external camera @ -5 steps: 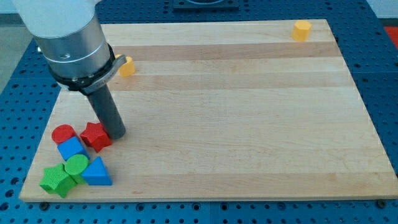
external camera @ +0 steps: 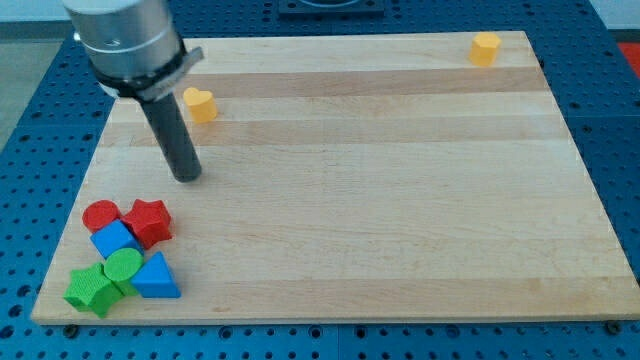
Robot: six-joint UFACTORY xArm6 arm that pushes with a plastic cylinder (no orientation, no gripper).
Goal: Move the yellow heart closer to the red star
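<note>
Resting on the wooden board (external camera: 400, 180), my tip (external camera: 187, 176) stands above the red star (external camera: 150, 221) in the view, apart from it and a little to its right, with bare wood between the two. This arm carries no fingers, only the dark rod, so nothing is gripped and nothing is touched by the tip

Taking the red star as landmark: the yellow heart (external camera: 200, 104) lies well above it, toward the view's top, and slightly to its right, near the board's upper left area. The tip sits between heart and star, nearer the star, and just right of the line from one to the other. The heart is close to the rod's upper part but does not meet it as far as can be seen

Just left of the star, touching or nearly so, is a red cylinder (external camera: 101, 215). Below and left of the star, pressed against it, is a blue block (external camera: 115, 241) whose shape I cannot make out exactly. Further below the star sit a green cylinder (external camera: 124, 266), a blue triangle (external camera: 155, 277) to that cylinder's right, and a green star-like block (external camera: 91, 290) lowest and leftmost of the cluster

Far from the star, at the board's upper right corner, stands a second yellow block (external camera: 485, 48), its shape unclear
</note>
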